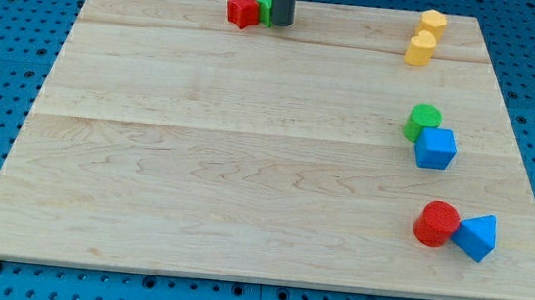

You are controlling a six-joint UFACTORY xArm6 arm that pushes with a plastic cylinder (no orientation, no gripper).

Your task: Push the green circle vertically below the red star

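The green circle sits at the view's right, touching the blue cube just below it. The red star lies at the top edge of the board, left of centre. A second green block, whose shape I cannot make out, is pressed against the star's right side. My tip stands right beside that green block, on its right, far up and to the left of the green circle.
Two yellow blocks sit at the top right. A red circle touches a blue triangle at the lower right. The wooden board lies on a blue pegboard.
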